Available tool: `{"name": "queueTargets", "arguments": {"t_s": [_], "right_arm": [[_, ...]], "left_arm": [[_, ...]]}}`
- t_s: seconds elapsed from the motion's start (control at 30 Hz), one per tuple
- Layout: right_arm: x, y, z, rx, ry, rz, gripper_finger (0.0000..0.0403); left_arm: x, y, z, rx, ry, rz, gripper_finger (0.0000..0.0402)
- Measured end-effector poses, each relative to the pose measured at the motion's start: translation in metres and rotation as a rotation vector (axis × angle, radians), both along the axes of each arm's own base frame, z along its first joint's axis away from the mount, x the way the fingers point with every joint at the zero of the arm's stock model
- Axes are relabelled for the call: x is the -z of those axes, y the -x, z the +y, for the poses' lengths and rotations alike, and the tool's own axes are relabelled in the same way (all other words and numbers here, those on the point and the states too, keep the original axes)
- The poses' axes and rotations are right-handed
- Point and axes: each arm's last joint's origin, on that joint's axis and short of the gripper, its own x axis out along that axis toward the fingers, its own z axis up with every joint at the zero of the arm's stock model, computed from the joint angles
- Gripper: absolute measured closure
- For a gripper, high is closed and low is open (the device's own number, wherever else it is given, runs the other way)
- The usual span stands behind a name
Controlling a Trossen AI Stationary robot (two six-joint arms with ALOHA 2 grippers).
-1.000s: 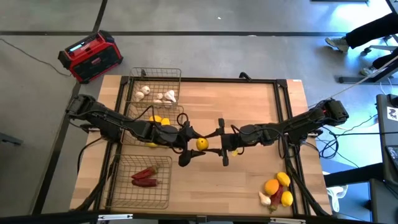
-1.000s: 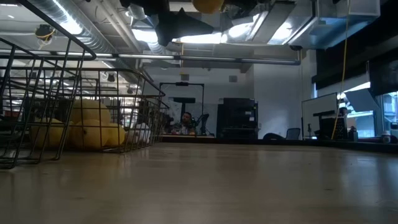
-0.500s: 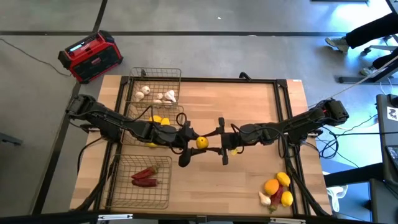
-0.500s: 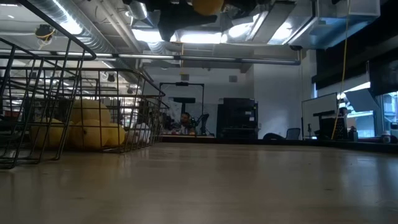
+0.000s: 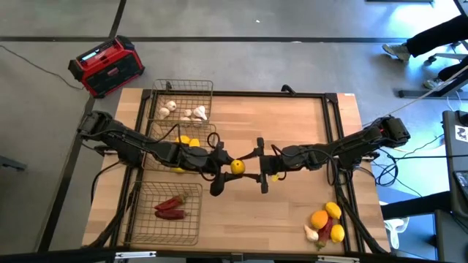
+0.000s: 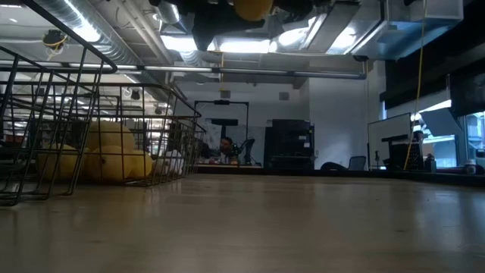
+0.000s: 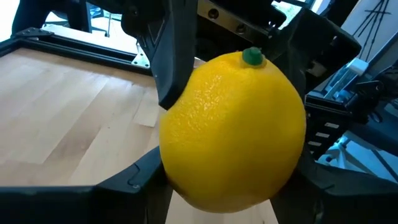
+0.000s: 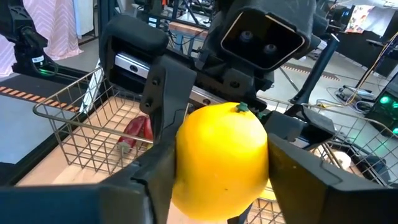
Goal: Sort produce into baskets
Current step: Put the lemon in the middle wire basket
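A yellow lemon hangs high over the middle of the table, green stem nub upward. My left gripper reaches it from the table's left and my right gripper from the right, the left shut on it, the right opening to let it go. Three wire baskets stand along the left edge: the far one holds garlic, the middle one lemons, the near one red chili peppers. More produce lies in a heap at the near right corner. In the low view only the lemon's underside shows. My left gripper pinches the lemon's lower flanks between its two fingers. They come in level from the table's left. The lemon is lifted clear, stem end up. My right gripper has the same lemon between its two fingers, which lie against its opposite sides. They come in level from the table's right, facing my left gripper. The lemon sits upright, clear of the table.
A red-and-black box stands on the floor beyond the far left corner. A person's legs show at the far right, off the table. Bare wood lies under and around both grippers.
Both arms have kept their places, and the lemon stays in the same spot above the table. In the low view the dark finger beside the lemon has moved in toward it: my left gripper has shut on the lemon.
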Motion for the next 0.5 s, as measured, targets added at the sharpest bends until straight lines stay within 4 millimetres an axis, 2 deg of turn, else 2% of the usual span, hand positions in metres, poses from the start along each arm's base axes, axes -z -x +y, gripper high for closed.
{"name": "queueTargets", "arguments": {"t_s": [0.23, 0.5], "right_arm": [[-0.001, 0.002, 0.0, -0.003, -0.005, 0.01, 0.0113], [-0.016, 0.026, -0.007, 0.009, -0.048, 0.105, 0.0091]], "left_arm": [[0.003, 0.002, 0.0, -0.01, -0.011, 0.04, 0.0196], [0.009, 0.005, 0.001, -0.019, -0.003, 0.112, 0.0193]]}}
